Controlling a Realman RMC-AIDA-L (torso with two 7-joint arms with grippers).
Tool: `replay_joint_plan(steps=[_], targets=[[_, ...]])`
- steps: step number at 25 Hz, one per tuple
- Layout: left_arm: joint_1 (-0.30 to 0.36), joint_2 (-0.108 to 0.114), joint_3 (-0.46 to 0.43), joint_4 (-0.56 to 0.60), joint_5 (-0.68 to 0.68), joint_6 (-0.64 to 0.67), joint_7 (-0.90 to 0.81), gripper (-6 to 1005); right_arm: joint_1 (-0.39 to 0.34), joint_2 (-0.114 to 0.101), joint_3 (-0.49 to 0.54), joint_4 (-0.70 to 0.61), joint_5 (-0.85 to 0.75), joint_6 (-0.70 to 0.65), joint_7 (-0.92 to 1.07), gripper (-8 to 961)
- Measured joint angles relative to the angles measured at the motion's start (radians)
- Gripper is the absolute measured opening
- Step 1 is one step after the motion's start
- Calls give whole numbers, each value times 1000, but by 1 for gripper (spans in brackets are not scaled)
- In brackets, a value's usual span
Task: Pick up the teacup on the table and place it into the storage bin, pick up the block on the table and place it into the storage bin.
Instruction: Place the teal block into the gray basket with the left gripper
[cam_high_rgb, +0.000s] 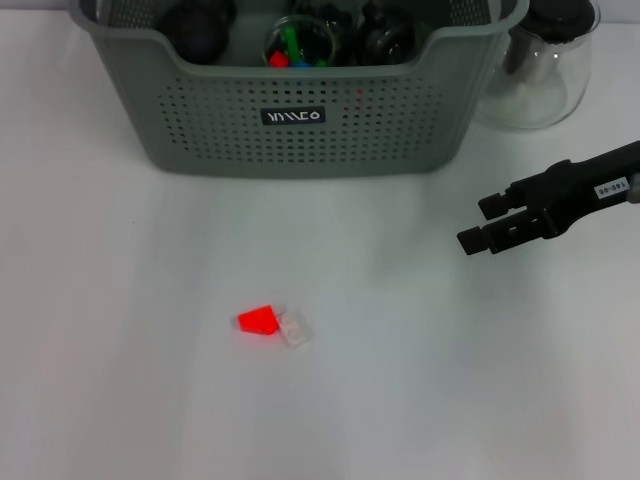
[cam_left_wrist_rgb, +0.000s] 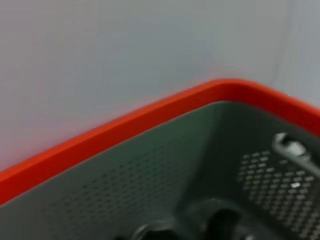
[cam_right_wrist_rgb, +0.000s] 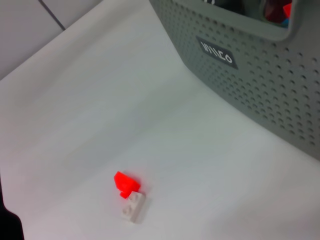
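The block (cam_high_rgb: 270, 323), a small red piece joined to a white studded piece, lies on the white table in front of the storage bin; the right wrist view shows the block (cam_right_wrist_rgb: 129, 194) too. The storage bin (cam_high_rgb: 300, 130), grey-green with perforated walls and a black label, stands at the back. My right gripper (cam_high_rgb: 480, 224) hovers at the right, well right of the block, open and holding nothing. No teacup stands on the table. The left wrist view looks down into the bin (cam_left_wrist_rgb: 150, 175) past its rim. My left gripper is out of view.
Inside the bin are dark round items (cam_high_rgb: 195, 25) and a clear cup of coloured pieces (cam_high_rgb: 298, 45). A glass carafe (cam_high_rgb: 545, 70) stands right of the bin at the back, beyond my right arm.
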Motion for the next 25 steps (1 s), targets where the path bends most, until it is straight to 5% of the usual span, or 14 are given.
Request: replay_joint_plan(steps=[13,25], targets=[[-133,26,4,-311,161,-152,-95,478,5,20,0,-1,0,3,-6,816],[-137,16,8,-315,163,-159,-90,494,-3,22,0,-1,-1,-4,-6,815]])
